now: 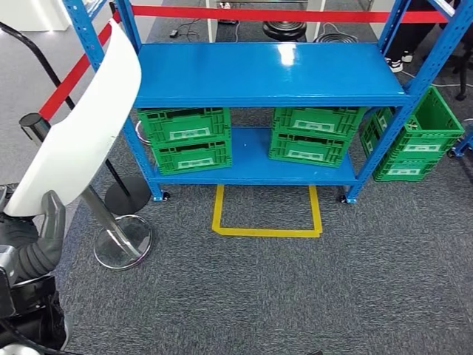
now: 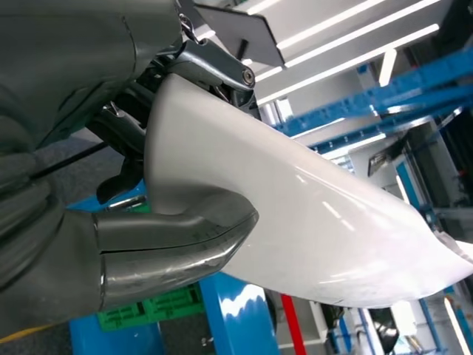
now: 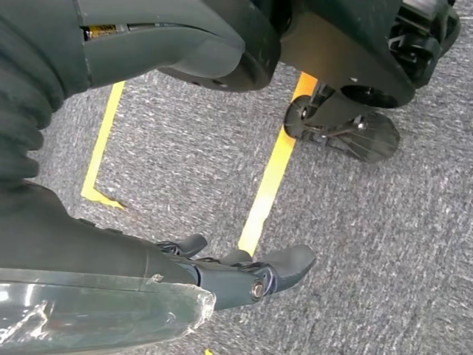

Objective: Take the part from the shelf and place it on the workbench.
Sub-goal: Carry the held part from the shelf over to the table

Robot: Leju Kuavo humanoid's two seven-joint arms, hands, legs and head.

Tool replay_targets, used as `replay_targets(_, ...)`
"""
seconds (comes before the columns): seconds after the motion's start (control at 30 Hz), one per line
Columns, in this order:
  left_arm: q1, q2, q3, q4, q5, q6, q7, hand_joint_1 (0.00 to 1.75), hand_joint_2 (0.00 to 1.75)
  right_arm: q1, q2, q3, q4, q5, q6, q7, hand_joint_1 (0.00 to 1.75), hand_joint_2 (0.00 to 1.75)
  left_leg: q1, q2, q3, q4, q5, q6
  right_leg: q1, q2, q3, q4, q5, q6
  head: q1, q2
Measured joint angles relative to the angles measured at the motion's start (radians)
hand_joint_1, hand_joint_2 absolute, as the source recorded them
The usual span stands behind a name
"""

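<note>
A long, curved white part [image 1: 83, 122] stands tilted at the left of the head view, its upper end reaching toward the blue shelf [image 1: 267, 74]. My left hand [image 1: 41, 240] grips its lower end, thumb wrapped over the edge. Seen from the left wrist, the glossy white part [image 2: 312, 222] runs away from my left hand [image 2: 167, 248], the thick thumb pressed on its near face. My right hand [image 3: 245, 277] hangs over the grey carpet with its fingers spread and nothing in them.
Green crates [image 1: 192, 137] sit on the shelf's lower board, and more [image 1: 418, 137] stand stacked on the floor at the right. A chrome stanchion base [image 1: 123, 240] with red tape stands close to the part. Yellow tape [image 1: 267, 229] marks a square on the carpet.
</note>
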Motion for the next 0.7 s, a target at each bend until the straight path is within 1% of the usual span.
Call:
replay_targets(0.03, 0.001, -0.001, 0.0, 0.0, 0.0, 0.0, 0.0, 1.68, 1.75, 0.0, 0.0, 0.0, 0.0, 0.0, 0.0, 0.0, 0.0, 1.75, 0.001, 0.001, -0.006, 0.0, 0.006, 0.004, -0.001, 0.0, -0.025, 0.061, -0.039, 0.004, 0.002, 0.0)
replay_targets(0.07, 0.002, -0.002, 0.0, 0.0, 0.001, 0.0, 0.0, 1.68, 1.75, 0.0, 0.0, 0.0, 0.0, 0.0, 0.0, 0.0, 0.0, 1.75, 0.0, 0.001, -0.013, 0.001, 0.011, 0.006, -0.001, 0.0, -0.051, 0.133, -0.078, 0.008, 0.004, 0.0)
replay_targets(0.1, 0.003, -0.004, 0.0, 0.0, 0.004, -0.001, 0.0, 1.68, 1.75, 0.0, -0.001, 0.0, 0.0, -0.001, 0.0, 0.0, 0.0, 1.75, 0.0, 0.001, -0.02, 0.002, 0.017, 0.007, -0.001, 0.0, -0.072, 0.195, -0.106, 0.01, 0.004, 0.0)
replay_targets(0.13, 0.005, -0.006, 0.0, 0.0, 0.013, -0.004, 0.001, 1.68, 1.75, 0.001, -0.001, -0.001, 0.0, -0.001, 0.001, 0.0, 0.0, 1.75, 0.0, 0.001, -0.027, 0.003, 0.022, 0.007, 0.0, 0.0, -0.078, 0.227, -0.117, 0.011, 0.004, 0.0)
replay_targets(0.17, 0.007, -0.008, 0.0, 0.0, 0.027, -0.01, 0.002, 1.68, 1.75, 0.001, -0.002, -0.001, 0.0, -0.002, 0.002, 0.0, 0.0, 1.75, 0.0, 0.001, -0.032, 0.004, 0.026, 0.006, 0.0, 0.0, -0.064, 0.22, -0.11, 0.011, 0.004, 0.0)
replay_targets(0.2, 0.008, -0.011, 0.0, 0.0, 0.048, -0.02, 0.004, 1.68, 1.75, 0.002, -0.003, -0.002, 0.0, -0.005, 0.004, -0.001, 0.0, 1.75, 0.0, 0.0, -0.036, 0.006, 0.029, 0.004, 0.0, 0.0, -0.027, 0.168, -0.086, 0.01, 0.004, 0.0)
replay_targets(0.23, 0.01, -0.013, 0.0, 0.0, 0.076, -0.036, 0.007, 1.68, 1.75, 0.002, -0.003, -0.002, 0.0, -0.009, 0.006, -0.001, 0.0, 1.75, 0.0, 0.0, -0.039, 0.01, 0.03, 0.002, -0.001, 0.0, 0.023, 0.092, -0.059, 0.008, 0.004, 0.0)
replay_targets(0.27, 0.011, -0.016, 0.0, 0.0, 0.104, -0.054, 0.01, 1.68, 1.75, 0.001, -0.004, -0.003, 0.0, -0.013, 0.009, -0.002, 0.0, 1.75, -0.002, 0.0, -0.043, 0.014, 0.031, -0.001, 0.0, 0.0, 0.067, 0.019, -0.04, 0.005, 0.004, 0.0)
replay_targets(0.3, 0.012, -0.018, 0.0, 0.0, 0.13, -0.073, 0.012, 1.68, 1.75, -0.001, -0.004, -0.003, 0.0, -0.015, 0.012, -0.002, 0.0, 1.75, -0.004, 0.0, -0.047, 0.019, 0.033, -0.005, 0.001, 0.001, 0.099, -0.036, -0.028, -0.001, 0.004, 0.0)
replay_targets(0.33, 0.013, -0.019, 0.0, 0.0, 0.151, -0.09, 0.014, 1.68, 1.75, -0.002, -0.004, -0.004, 0.0, -0.016, 0.014, -0.003, 0.0, 1.75, -0.005, 0.0, -0.051, 0.022, 0.035, -0.01, 0.002, 0.002, 0.113, -0.062, -0.026, -0.008, 0.003, 0.0)
replay_targets(0.37, 0.015, -0.02, 0.0, 0.0, 0.164, -0.101, 0.015, 1.68, 1.75, -0.002, -0.004, -0.005, 0.0, -0.016, 0.017, -0.003, 0.0, 1.75, -0.006, 0.0, -0.055, 0.024, 0.038, -0.016, 0.004, 0.003, 0.112, -0.065, -0.026, -0.015, 0.003, 0.0)
replay_targets(0.43, 0.017, -0.022, -0.001, 0.0, 0.178, -0.111, 0.015, 1.68, 1.75, 0.001, -0.004, -0.009, 0.0, -0.016, 0.018, -0.003, 0.0, 1.75, -0.004, -0.001, -0.061, 0.027, 0.04, -0.027, 0.003, 0.003, 0.106, -0.065, -0.016, -0.029, 0.002, 0.0)
replay_targets(0.47, 0.019, -0.022, -0.001, 0.0, 0.18, -0.112, 0.015, 1.68, 1.75, 0.001, -0.004, -0.011, 0.0, -0.016, 0.019, -0.003, 0.0, 1.75, -0.003, -0.001, -0.069, 0.041, 0.028, -0.033, 0.001, 0.003, 0.102, -0.066, -0.011, -0.036, 0.001, 0.0)
replay_targets(0.5, 0.019, -0.022, -0.001, 0.0, 0.182, -0.112, 0.015, 1.68, 1.75, 0.001, -0.004, -0.012, 0.0, -0.016, 0.019, -0.003, 0.0, 1.75, -0.002, -0.002, -0.084, 0.074, 0.003, -0.039, -0.002, 0.002, 0.098, -0.068, -0.006, -0.042, -0.001, 0.0)
replay_targets(0.53, 0.02, -0.022, -0.001, 0.0, 0.182, -0.112, 0.016, 1.68, 1.75, 0.001, -0.004, -0.013, 0.0, -0.016, 0.019, -0.003, 0.0, 1.75, 0.0, -0.002, -0.109, 0.131, -0.033, -0.045, -0.003, 0.002, 0.092, -0.068, -0.002, -0.046, -0.004, 0.0)
replay_targets(0.57, 0.021, -0.022, -0.001, 0.0, 0.182, -0.112, 0.016, 1.68, 1.75, 0.001, -0.004, -0.014, 0.0, -0.016, 0.019, -0.003, 0.0, 1.75, 0.002, -0.002, -0.14, 0.202, -0.072, -0.05, -0.004, 0.001, 0.086, -0.068, 0.001, -0.048, -0.005, 0.0)
replay_targets(0.6, 0.023, -0.022, -0.001, 0.0, 0.183, -0.112, 0.016, 1.68, 1.75, 0.002, -0.004, -0.014, 0.0, -0.016, 0.019, -0.003, 0.0, 1.75, 0.005, -0.002, -0.169, 0.271, -0.104, -0.054, -0.004, 0.001, 0.08, -0.067, 0.005, -0.048, -0.005, 0.0)
replay_targets(0.63, 0.024, -0.022, -0.001, 0.0, 0.183, -0.112, 0.016, 1.68, 1.75, 0.002, -0.004, -0.015, 0.0, -0.016, 0.02, -0.003, 0.0, 1.75, 0.007, -0.002, -0.186, 0.316, -0.118, -0.056, -0.004, 0.001, 0.074, -0.067, 0.008, -0.047, -0.005, 0.0)
replay_targets(0.67, 0.025, -0.022, -0.002, 0.0, 0.183, -0.112, 0.016, 1.68, 1.75, 0.002, -0.004, -0.015, 0.0, -0.016, 0.02, -0.003, 0.0, 1.75, 0.009, -0.002, -0.185, 0.322, -0.112, -0.057, -0.004, 0.001, 0.07, -0.067, 0.011, -0.045, -0.005, 0.0)
replay_targets(0.7, 0.026, -0.022, -0.002, 0.0, 0.183, -0.112, 0.017, 1.68, 1.75, 0.002, -0.004, -0.016, 0.0, -0.016, 0.02, -0.003, 0.0, 1.75, 0.01, -0.002, -0.163, 0.289, -0.088, -0.057, -0.005, 0.001, 0.067, -0.067, 0.014, -0.043, -0.005, 0.0)
